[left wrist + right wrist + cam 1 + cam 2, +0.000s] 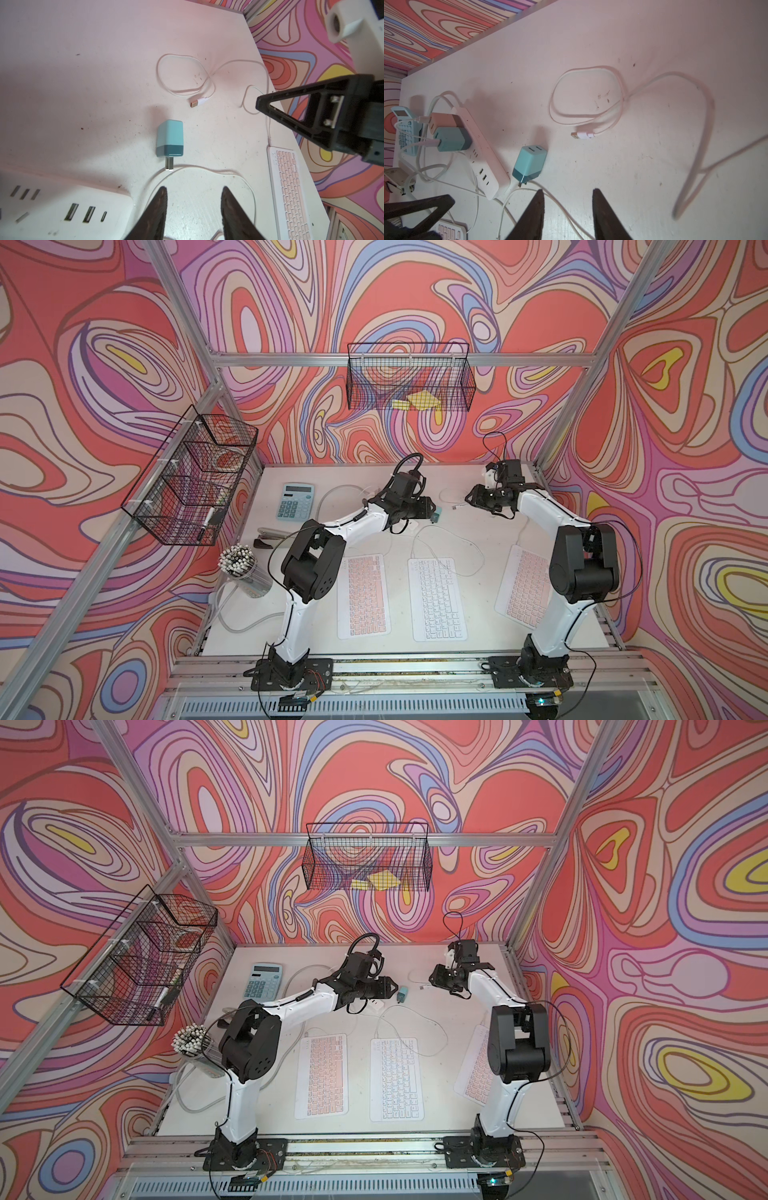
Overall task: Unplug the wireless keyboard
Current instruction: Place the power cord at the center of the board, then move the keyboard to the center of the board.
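- The pink keyboard lies flat at the right side of the counter, partly under the right arm in both top views.
- A thin white cable runs from its far corner and coils loosely across the counter.
- The cable's USB plug lies free, near the teal charger but not touching it. The charger lies on its side just beside the power strip, its prongs in no socket.
- I cannot tell whether the cable's small end is seated in the keyboard.
- The left pincer is spread with nothing between its tips and hovers near the charger's prongs. The right pincer is also spread and empty, pointing toward the loose coil.
- The keyboard looks thin, light and smooth, so it will likely slide if the cord is tugged. One pincer should brace its edge.
- The cord is limp and slippery and gives a poor hold. The stiff moulded plug body at the keyboard is the better place to pinch, pulling straight out along the socket.
- The beige charger and a second teal charger sit in the strip with their own cords, best left alone.
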You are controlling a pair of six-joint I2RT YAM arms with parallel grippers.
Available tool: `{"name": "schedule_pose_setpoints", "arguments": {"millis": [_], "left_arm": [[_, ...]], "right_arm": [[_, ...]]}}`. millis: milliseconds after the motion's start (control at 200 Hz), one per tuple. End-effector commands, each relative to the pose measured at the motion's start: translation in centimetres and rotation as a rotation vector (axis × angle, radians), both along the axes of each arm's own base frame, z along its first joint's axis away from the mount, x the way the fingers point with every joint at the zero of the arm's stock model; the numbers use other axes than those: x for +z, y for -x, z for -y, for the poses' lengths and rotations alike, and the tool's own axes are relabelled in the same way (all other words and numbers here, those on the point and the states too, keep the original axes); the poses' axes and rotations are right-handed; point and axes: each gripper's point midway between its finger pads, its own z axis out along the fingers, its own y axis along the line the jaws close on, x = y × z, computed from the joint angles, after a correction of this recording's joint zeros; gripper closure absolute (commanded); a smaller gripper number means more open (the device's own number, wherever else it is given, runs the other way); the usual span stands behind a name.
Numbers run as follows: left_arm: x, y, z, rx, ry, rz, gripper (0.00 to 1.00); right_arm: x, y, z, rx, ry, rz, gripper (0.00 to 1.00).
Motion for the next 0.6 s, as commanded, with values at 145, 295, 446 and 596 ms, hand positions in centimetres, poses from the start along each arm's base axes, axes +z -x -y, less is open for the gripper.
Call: {"name": "schedule_pose_setpoints", "arguments": {"millis": [145, 295, 446, 596], "left_arm": [[2.0, 2.0, 0.7, -0.138, 0.051, 0.078, 0.56], [2.3, 2.8, 1.3, -0.182, 0.061, 0.122, 0.54], [2.4, 3.0, 1.8, -0.211, 0.08, 0.136, 0.54], [2.3, 3.1, 2.9, -0.242, 0.116, 0.127, 0.53]], "right_arm": [[0.1, 3.4, 4.3, -0.148, 0.101, -0.122, 0.6], [1.7, 5.3, 6.5, -0.203, 0.148, -0.133, 0.6], [2.0, 7.3, 9.1, -0.261, 0.207, -0.163, 0.58], [0.9, 8.5, 11.0, -0.304, 0.234, -0.211, 0.57]]}}
